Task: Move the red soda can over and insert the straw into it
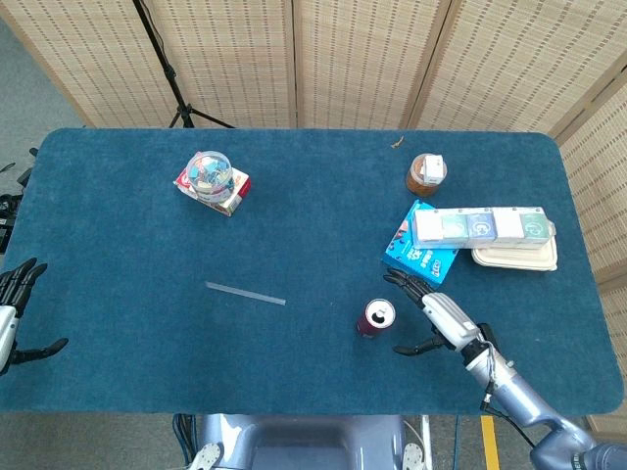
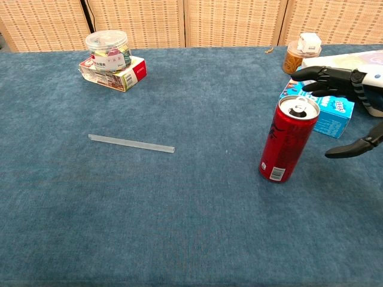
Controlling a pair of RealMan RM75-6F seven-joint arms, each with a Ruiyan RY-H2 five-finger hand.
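The red soda can [image 1: 376, 318] [image 2: 289, 139] stands upright on the blue table, its top opened. Just right of it my right hand [image 1: 434, 315] [image 2: 353, 101] is open, fingers and thumb spread toward the can with a small gap left. The clear straw [image 1: 245, 293] [image 2: 131, 143] lies flat to the left of the can, well apart from it. At the table's far left edge my left hand [image 1: 12, 313] hangs open and holds nothing; the chest view does not show it.
A blue box [image 1: 419, 256] [image 2: 329, 110] lies right behind the can under a row of white packs [image 1: 480, 225] and beside a food container [image 1: 516, 257]. A brown jar [image 1: 425, 173] stands further back. At the back left, a plastic tub sits on a red box [image 1: 214, 180] [image 2: 114, 64].
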